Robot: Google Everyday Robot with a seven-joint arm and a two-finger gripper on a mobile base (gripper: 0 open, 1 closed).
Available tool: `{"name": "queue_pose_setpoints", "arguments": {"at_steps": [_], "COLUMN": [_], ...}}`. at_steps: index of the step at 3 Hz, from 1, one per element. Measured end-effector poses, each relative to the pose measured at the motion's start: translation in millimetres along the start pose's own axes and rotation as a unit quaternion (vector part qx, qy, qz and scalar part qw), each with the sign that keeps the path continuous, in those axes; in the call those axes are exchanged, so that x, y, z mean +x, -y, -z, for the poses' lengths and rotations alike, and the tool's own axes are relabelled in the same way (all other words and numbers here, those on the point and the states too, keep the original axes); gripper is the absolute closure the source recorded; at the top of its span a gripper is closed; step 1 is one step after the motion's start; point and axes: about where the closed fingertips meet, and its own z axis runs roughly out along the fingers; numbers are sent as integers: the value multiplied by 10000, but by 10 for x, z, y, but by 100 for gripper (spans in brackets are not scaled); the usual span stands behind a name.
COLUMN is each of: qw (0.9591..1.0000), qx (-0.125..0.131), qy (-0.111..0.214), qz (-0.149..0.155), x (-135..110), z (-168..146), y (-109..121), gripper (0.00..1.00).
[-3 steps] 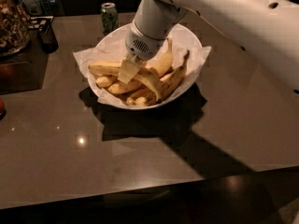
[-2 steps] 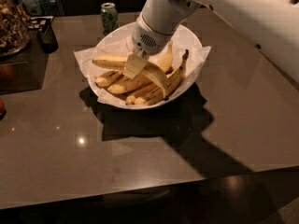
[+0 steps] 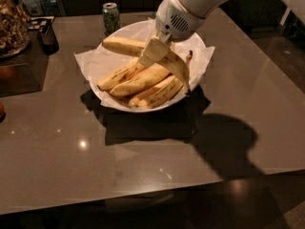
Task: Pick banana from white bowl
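The white bowl [image 3: 197, 81] lined with crinkled white paper stands at the middle back of the dark table. My gripper [image 3: 152, 50] comes in from the upper right and is shut on the banana [image 3: 123, 45], the long arched one. The banana is lifted above the others. Its left end points left over the bowl and its right end curves down to a dark tip near the bowl's right rim. Several shorter speckled bananas [image 3: 139, 82] lie in the bowl beneath it.
A green can [image 3: 111, 16] stands just behind the bowl at the left. A glass jar [image 3: 10, 20] and a dark object [image 3: 48, 38] sit at the far left. A red thing [image 3: 1, 110] shows at the left edge. The table's front edge runs along the bottom.
My gripper has risen with the long banana, lifting it off the pile of other bananas. The other bananas have stayed in the bowl.
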Motion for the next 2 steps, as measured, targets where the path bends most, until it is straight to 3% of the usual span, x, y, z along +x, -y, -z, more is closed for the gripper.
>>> {"name": "queue_pose_setpoints", "arguments": {"at_steps": [2], "qw": [9992], "qx": [-130], "qy": [350], "qz": [-153], "x": [90], "z": [687], "y": [-503], "gripper": [100]}}
